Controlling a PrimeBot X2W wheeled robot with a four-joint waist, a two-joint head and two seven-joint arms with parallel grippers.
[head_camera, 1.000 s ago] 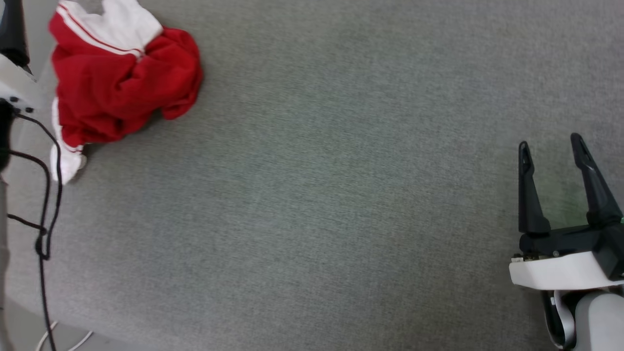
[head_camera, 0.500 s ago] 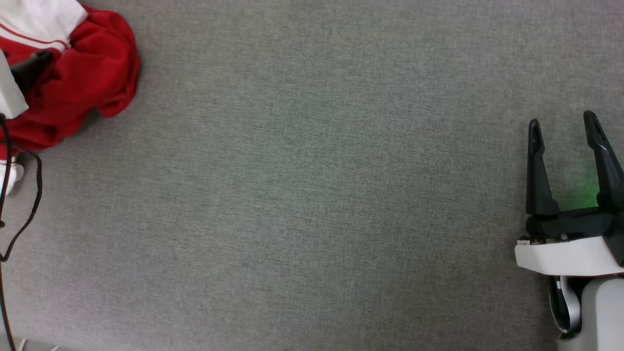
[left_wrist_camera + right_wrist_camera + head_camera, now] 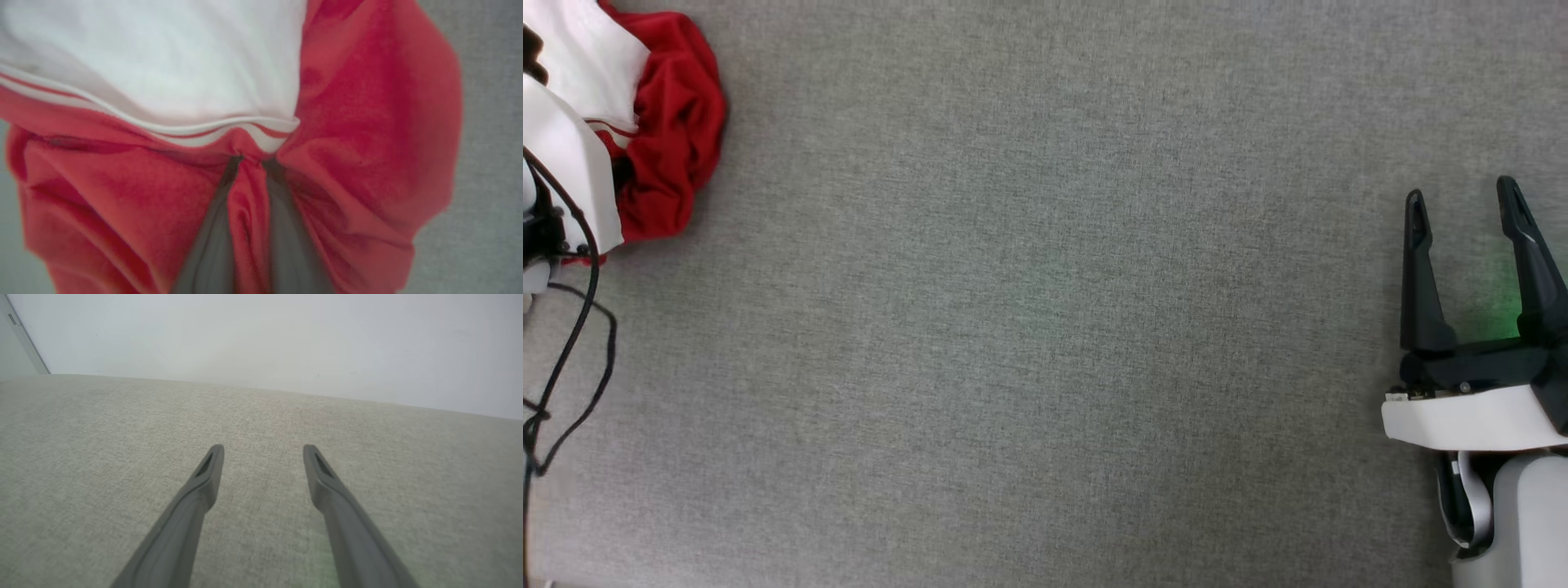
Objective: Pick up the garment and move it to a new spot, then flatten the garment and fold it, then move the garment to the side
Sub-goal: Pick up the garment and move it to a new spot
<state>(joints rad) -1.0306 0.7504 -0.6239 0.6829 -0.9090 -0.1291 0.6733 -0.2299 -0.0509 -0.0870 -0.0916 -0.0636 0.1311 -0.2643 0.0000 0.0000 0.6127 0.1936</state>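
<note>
I see the garment bunched in the upper left corner of the head view, a crumpled red heap with a white sleeve thrown across its top. It lies on the grey woven counter. In the left wrist view the garment runs nearly edge to edge. Soft red folds fall down both sides, with a broad white panel above them edged by red-and-white stripe trim. I can't make out any numerals.

At the left edge of the head view, the pale casing of my left arm overlaps the heap and hides part of it. A black cable loops down from the casing over the counter. A faint green glow sits on the counter at the right. The right wrist view shows bare counter running back to a white wall.

The left jaws are drawn in on the garment. Their two grey fingers rise from the bottom centre of the left wrist view, pinching a narrow ridge of red cloth just under the trim. The right jaws stand spread at the lower right of the head view, fingers pointing up the frame with bare counter between them, well apart from the garment.
</note>
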